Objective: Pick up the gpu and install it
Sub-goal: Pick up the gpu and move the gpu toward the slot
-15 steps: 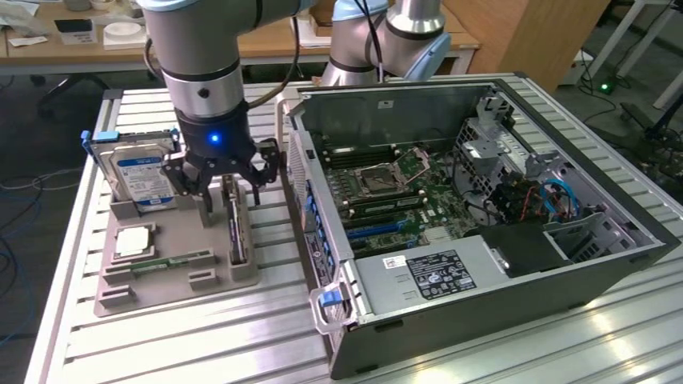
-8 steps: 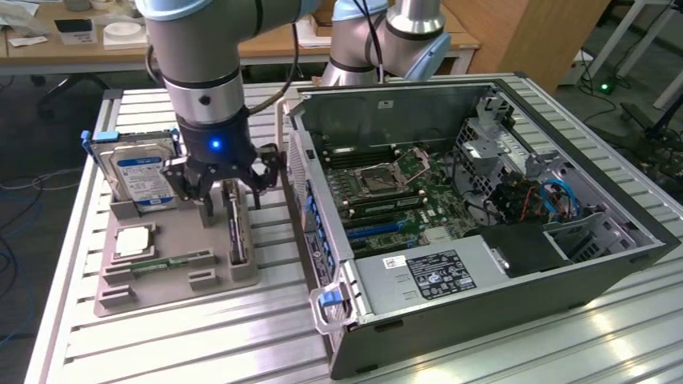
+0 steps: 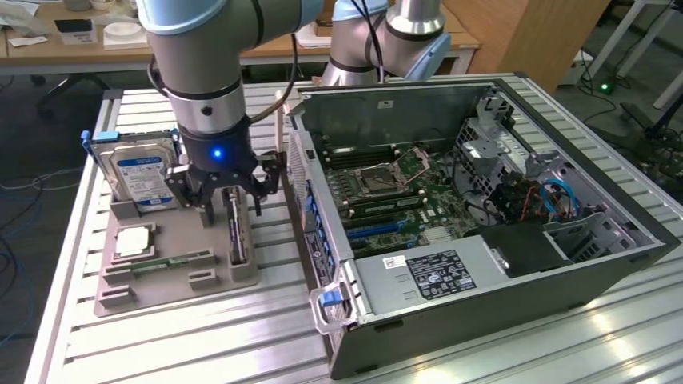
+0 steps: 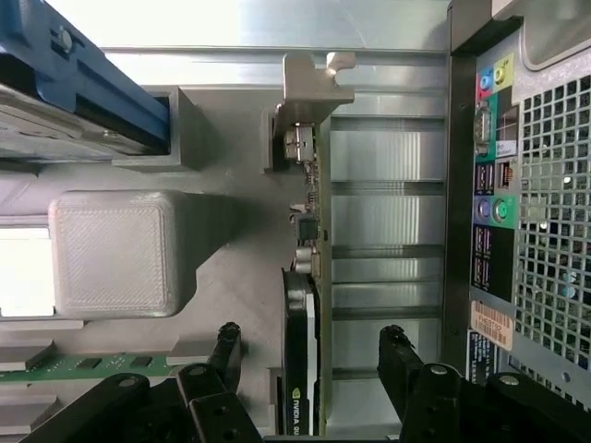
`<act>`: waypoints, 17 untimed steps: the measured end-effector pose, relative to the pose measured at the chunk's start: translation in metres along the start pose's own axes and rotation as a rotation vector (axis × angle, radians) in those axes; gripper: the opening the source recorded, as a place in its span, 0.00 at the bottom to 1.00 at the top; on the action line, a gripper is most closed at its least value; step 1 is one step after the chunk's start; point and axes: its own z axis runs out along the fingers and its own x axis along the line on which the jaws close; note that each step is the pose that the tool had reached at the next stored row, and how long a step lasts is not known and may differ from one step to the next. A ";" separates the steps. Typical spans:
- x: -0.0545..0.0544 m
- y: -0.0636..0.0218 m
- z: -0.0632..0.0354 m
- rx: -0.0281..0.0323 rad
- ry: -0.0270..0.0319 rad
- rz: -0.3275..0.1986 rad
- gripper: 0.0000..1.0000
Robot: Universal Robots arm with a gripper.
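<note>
On the ribbed metal table [image 3: 160, 344], my hand [image 4: 309, 340] hangs open over the gpu [image 4: 297, 369].
It stands on edge in the gray holder [image 4: 231, 263], between my two fingers, not touched. I think it is light, stiff and easy to break, so its flat sides are best to pinch.
</note>
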 end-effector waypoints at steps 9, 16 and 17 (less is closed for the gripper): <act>0.000 -0.0015 0.0139 0.0012 0.0001 0.000 0.71; 0.001 -0.0013 0.0266 0.0044 0.0000 0.000 0.71; 0.001 -0.0014 0.0276 0.0063 -0.0002 0.000 0.71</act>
